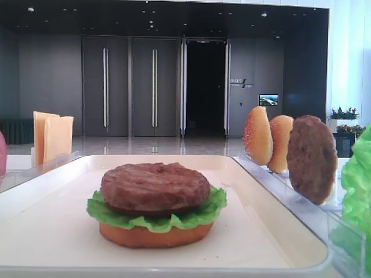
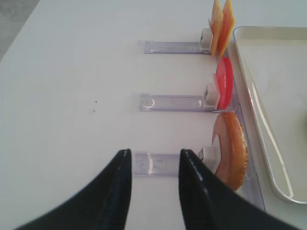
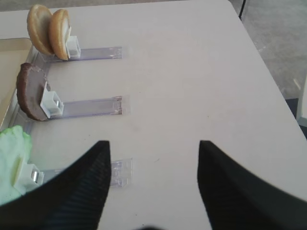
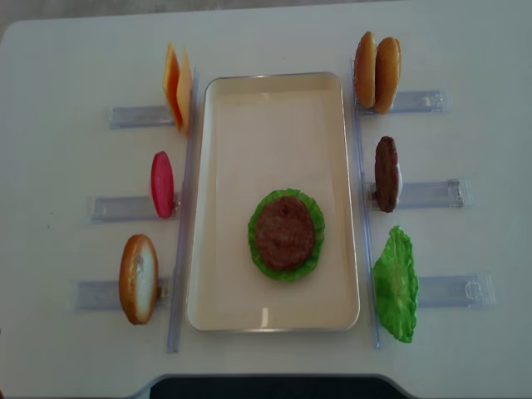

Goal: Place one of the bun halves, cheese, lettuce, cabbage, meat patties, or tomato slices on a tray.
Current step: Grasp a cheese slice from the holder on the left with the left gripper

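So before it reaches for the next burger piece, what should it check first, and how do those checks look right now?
1. Stack on the tray: bun base, lettuce, meat patty in order: ok.
2. Cheese slices upright in their holder, reachable: ok.
3. Left hand open, holding nothing: ok.
4. Right hand open, holding nothing: ok.
5. Free room on top of the patty for the next layer: ok.
6. Which cheese slice will come away alone: cannot tell.
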Controlling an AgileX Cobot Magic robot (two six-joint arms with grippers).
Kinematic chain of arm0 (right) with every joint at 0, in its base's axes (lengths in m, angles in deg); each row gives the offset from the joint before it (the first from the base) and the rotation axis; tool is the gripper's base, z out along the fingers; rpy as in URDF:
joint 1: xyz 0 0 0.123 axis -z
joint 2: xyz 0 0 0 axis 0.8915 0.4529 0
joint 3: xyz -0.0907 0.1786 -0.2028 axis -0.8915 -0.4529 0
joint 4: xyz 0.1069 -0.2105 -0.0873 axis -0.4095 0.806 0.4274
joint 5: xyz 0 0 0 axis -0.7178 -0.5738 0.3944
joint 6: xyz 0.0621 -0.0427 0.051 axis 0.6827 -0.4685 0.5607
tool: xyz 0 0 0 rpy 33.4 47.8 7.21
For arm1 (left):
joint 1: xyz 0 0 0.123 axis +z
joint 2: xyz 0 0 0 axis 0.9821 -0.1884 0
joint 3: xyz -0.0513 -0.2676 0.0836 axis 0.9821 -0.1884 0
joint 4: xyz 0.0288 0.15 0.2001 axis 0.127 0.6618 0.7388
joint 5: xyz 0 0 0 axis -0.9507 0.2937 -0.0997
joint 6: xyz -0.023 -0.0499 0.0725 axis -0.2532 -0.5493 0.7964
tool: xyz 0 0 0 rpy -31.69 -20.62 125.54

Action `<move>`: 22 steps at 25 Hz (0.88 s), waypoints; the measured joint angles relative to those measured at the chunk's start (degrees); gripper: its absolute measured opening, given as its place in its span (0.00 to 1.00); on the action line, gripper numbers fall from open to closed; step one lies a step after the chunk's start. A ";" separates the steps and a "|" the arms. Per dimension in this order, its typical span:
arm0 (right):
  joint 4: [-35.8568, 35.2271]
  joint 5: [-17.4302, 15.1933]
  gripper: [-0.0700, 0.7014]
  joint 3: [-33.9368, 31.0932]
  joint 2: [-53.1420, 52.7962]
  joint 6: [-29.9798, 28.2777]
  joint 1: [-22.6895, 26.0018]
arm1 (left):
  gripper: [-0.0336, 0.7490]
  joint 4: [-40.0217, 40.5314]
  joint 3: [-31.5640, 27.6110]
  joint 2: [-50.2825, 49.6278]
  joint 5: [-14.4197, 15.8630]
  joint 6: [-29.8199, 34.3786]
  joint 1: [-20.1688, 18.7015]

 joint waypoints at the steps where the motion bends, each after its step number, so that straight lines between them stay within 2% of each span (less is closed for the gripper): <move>1: 0.00 0.00 0.63 0.00 0.00 0.00 0.00 | 0.38 0.00 0.02 0.00 0.01 -0.04 0.00; 6: 0.00 0.00 0.63 0.00 0.00 0.00 0.00 | 0.38 0.00 2.53 -2.59 -0.31 -0.53 0.00; 10: 0.00 0.00 0.63 0.00 0.00 0.00 0.00 | 0.38 0.72 6.20 -9.73 -3.17 -4.63 0.00; 14: 0.00 0.00 0.63 0.00 0.00 0.00 0.00 | 0.38 -1.11 11.19 -21.24 -5.68 -6.26 0.00; 18: 0.00 -0.02 0.63 0.00 0.00 0.00 0.00 | 0.38 -2.51 17.56 -35.31 -6.09 -5.80 0.00; 22: 0.00 -0.02 0.63 0.00 0.00 0.00 0.00 | 0.39 -3.30 24.13 -50.23 -6.49 -2.68 0.00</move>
